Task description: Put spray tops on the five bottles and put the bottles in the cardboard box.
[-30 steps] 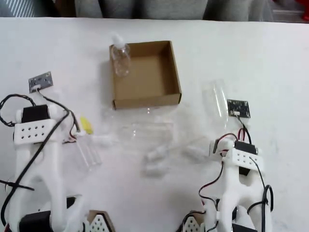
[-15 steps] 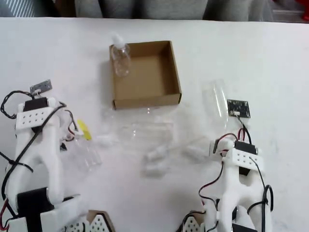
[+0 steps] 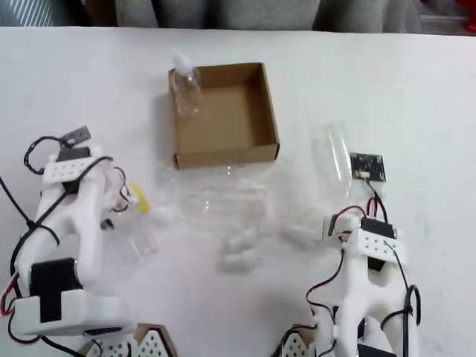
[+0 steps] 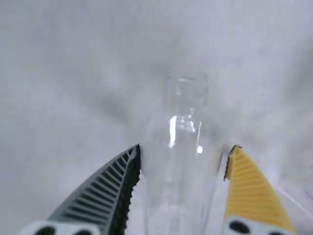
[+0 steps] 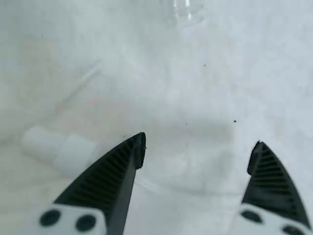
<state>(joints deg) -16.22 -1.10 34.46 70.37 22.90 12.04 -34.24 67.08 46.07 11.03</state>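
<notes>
- Clear plastic topless bottle (image 4: pixel 178 147) lies on the white table (image 3: pixel 416 89) at the lower left of the high view. I have it lined up lengthways between my fingers, neck pointing away from the wrist, so a squeeze should catch its body.
- My left gripper (image 4: pixel 186 147) is spread. Its grey and yellow fingers flank the bottle, and I judge that neither presses it yet.
- A small white spray top (image 3: pixel 163 216) lies just right of that gripper, near enough to be nudged on a lift.
- The brown cardboard box (image 3: pixel 223 155) sits open at upper centre. A capped clear bottle (image 3: pixel 184 89) stands at its upper left corner, and I cannot tell whether it is inside the wall.
- Below the box, a lying clear bottle (image 3: pixel 223 201) and loose white spray tops (image 3: pixel 242 244) clutter the ground between the arms.
- Another bare clear bottle (image 3: pixel 331 152) lies right of the box.
- My right gripper (image 5: pixel 199 142) is wide apart and holds nothing. It hangs low over the table with a white sprayer head (image 5: pixel 54 147) just beside its black finger, probably placed to fetch that top.
</notes>
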